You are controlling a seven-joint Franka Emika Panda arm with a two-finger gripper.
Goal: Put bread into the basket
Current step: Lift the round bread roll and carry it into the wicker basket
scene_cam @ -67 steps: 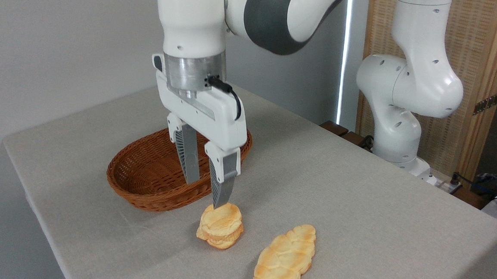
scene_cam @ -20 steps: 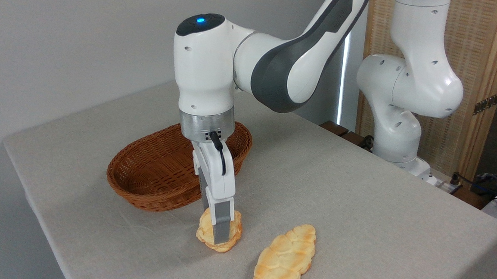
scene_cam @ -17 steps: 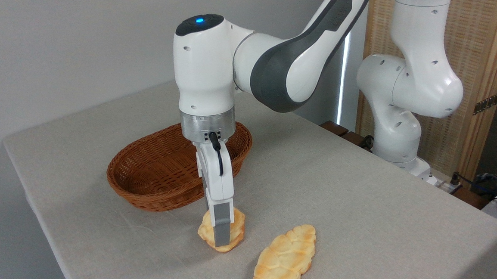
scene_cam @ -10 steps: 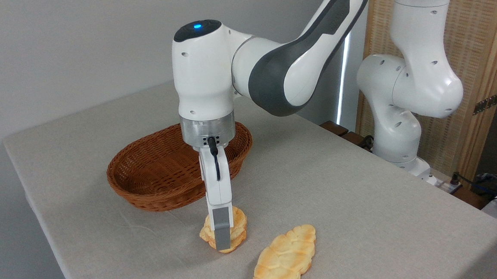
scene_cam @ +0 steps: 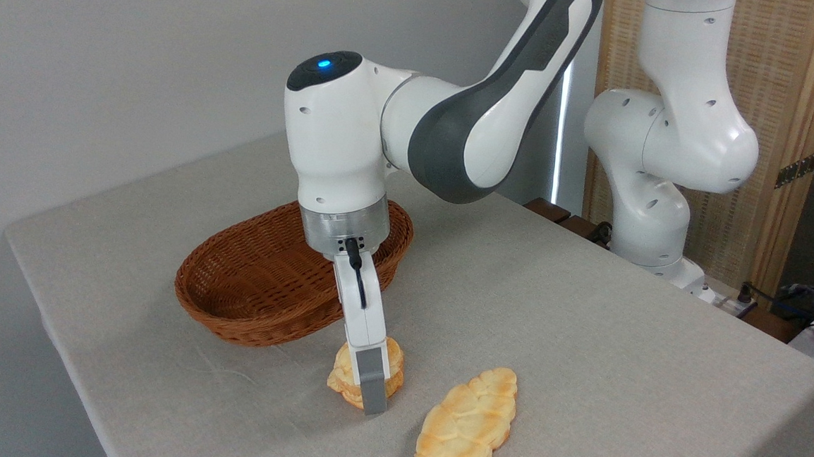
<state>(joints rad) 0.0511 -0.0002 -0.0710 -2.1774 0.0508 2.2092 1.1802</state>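
On the grey table (scene_cam: 584,338), from my one fixed camera, I see the gripper (scene_cam: 369,389) come down over the bread (scene_cam: 352,375), its near finger across the bun's front face. The far finger is hidden, so I cannot tell whether the jaws have closed on it. The basket (scene_cam: 248,282) lies just behind and left, empty; the braided loaf (scene_cam: 465,426) sits to the right, apart.

Near finger (scene_cam: 372,385) covers the bread's (scene_cam: 345,376) middle; far finger hidden behind it, grip on bread can't be told. Wrist blocks the basket's (scene_cam: 232,317) right rim. Braided loaf (scene_cam: 465,426) cut off at bottom edge.
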